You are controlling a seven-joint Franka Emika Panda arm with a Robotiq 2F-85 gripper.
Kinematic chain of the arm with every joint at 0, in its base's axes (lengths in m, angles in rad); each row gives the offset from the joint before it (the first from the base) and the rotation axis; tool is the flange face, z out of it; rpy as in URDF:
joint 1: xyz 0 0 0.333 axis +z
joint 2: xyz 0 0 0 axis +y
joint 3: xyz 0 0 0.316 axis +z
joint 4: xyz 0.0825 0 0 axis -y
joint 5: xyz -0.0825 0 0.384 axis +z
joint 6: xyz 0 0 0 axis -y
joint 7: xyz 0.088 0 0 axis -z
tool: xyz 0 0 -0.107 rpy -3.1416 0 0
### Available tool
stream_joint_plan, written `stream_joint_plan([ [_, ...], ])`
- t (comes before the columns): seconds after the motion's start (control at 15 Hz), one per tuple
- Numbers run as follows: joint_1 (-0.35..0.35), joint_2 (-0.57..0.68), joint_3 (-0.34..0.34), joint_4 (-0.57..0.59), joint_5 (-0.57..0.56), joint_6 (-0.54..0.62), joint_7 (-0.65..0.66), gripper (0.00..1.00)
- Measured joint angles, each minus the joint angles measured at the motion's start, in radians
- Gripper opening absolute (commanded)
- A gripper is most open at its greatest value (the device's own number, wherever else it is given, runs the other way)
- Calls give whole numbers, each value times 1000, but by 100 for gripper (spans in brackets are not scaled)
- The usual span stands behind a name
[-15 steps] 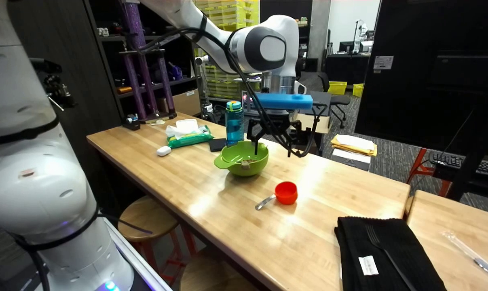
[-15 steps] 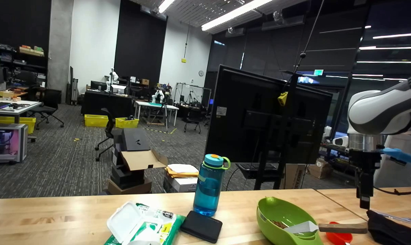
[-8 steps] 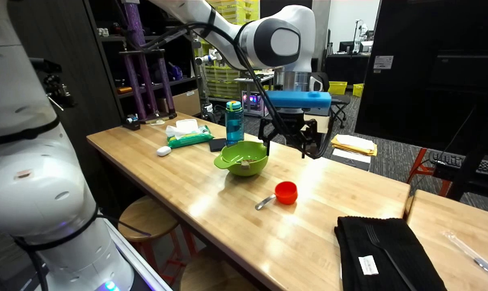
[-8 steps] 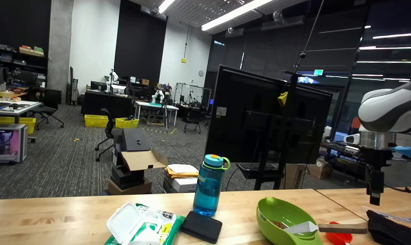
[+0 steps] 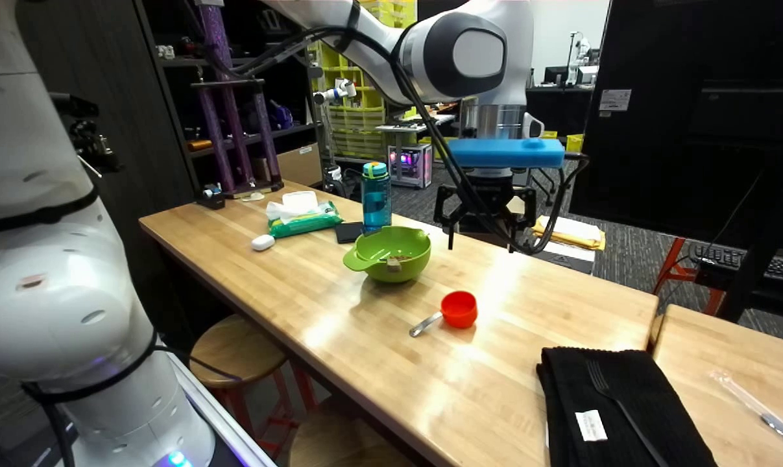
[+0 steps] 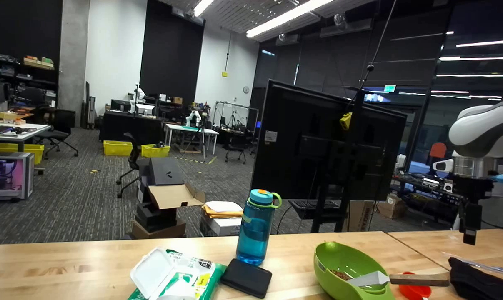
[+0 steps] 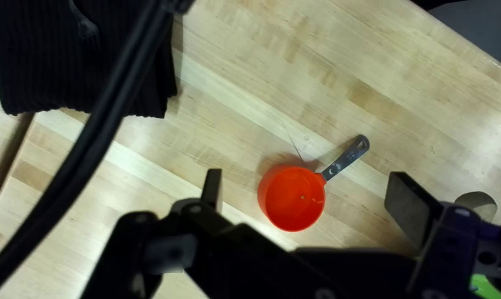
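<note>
Above the butcher-block table [image 5: 378, 363], the gripper [image 5: 481, 248] is held with its jaws spread and nothing grasped. By the rim of the green bowl [image 6: 347, 259], a wooden-handled spatula [image 6: 401, 279] is apparently propped. On the table near the bowl, the red measuring cup [image 7: 292, 200] is stood mouth up, presumably steadied by its base.

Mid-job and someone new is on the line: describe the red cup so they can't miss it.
In an exterior view, find the long wooden table, then the green bowl and the folded black towel on it. The cup sits on the wood between those two. Its bright red body and straight grey handle set it apart from its green and black neighbours.
</note>
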Motion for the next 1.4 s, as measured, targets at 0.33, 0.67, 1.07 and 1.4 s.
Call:
stream_joint_plan([
  [0.33, -15, 10, -13, 25, 0, -1, -52, 100],
  [0.67, -36, 13, -30, 43, 0, 0, -125, 100],
  [1.07, -77, 59, -61, 94, 14, 23, -199, 100],
  [1.4, -113, 137, -67, 152, 69, 41, -261, 100],
])
